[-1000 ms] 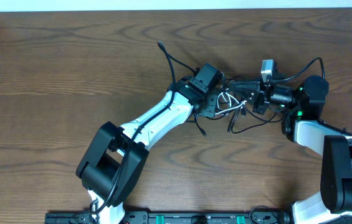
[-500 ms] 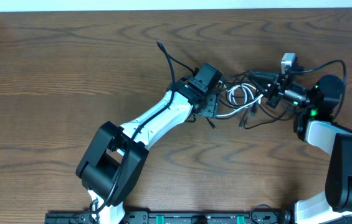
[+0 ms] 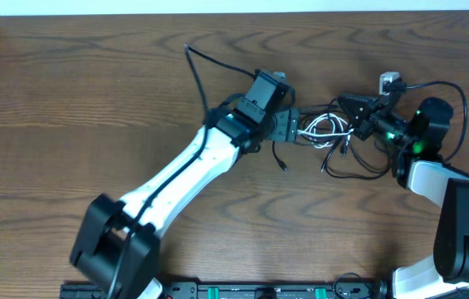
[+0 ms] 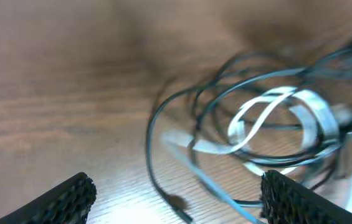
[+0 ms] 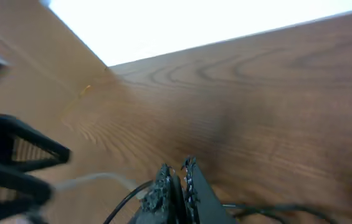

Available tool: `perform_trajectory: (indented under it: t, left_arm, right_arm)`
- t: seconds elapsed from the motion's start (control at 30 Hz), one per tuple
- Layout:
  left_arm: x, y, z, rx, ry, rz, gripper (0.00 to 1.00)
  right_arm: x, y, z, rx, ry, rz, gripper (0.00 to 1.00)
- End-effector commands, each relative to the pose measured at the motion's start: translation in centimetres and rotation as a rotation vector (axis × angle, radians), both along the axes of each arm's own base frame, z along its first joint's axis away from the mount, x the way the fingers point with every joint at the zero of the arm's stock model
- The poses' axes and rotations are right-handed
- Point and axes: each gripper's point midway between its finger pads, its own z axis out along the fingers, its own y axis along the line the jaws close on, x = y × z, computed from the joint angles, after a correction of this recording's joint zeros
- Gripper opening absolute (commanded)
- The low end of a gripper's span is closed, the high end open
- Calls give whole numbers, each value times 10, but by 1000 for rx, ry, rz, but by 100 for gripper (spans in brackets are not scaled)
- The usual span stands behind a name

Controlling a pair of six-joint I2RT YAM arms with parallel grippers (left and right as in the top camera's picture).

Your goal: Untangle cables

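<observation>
The cables lie tangled on the table between my two grippers. The white cord [image 3: 325, 129] forms flat loops there, seen close up in the left wrist view as the white cord [image 4: 275, 124]. The black cord [image 4: 163, 118] loops around it, and one plug end [image 3: 282, 162] trails toward the front. My left gripper [image 3: 294, 129] stands open just left of the tangle, its fingers [image 4: 70, 196] wide apart with the white cord and a black cord end between them. My right gripper [image 3: 353, 124] is shut at the tangle's right side; in the right wrist view the black cord [image 5: 126, 199] runs into the closed right gripper [image 5: 177, 174].
The thick black wires of the arms arc over the table at the back left [image 3: 205, 62] and round the right arm [image 3: 454, 91]. The table's far edge [image 3: 234, 13] meets a white wall.
My left gripper has opened and let go of the tangle, and its arm has reached farther back. My right gripper has pulled to the right, stretching the cables out.
</observation>
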Motion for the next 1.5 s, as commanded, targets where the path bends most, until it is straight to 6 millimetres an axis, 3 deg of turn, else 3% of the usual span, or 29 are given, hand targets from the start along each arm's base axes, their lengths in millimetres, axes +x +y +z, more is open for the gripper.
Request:
perform_trajectory:
  t: [0.0,0.17,0.43,0.73,0.83,0.93,1.17,1.47]
  left_arm:
    - [1,2,19,-31,-41,3,86]
    - [3,2,22,-34,-53,6,86]
    - [3,3,22,-65,-29,67,86]
    - [-11,-11,20,-202,107,224,86]
    - [-18,-18,19,-189,107,192,86]
    - [-21,-22,17,-144,75,113,86]
    - [-21,-23,7,-127,91,112,86]
    - [-13,-30,10,-178,79,143,76]
  right_arm:
    - [4,10,-3,5,51,-27,1]
    - [4,19,-17,-36,97,-52,1]
    - [3,11,-39,-16,247,-133,1]
    - [5,10,-38,75,333,-179,1]
    - [8,12,-28,157,356,-188,1]
    - [3,24,-7,230,331,-96,1]
    - [-10,43,33,346,283,77,1]
    - [-18,51,38,371,307,130,1]
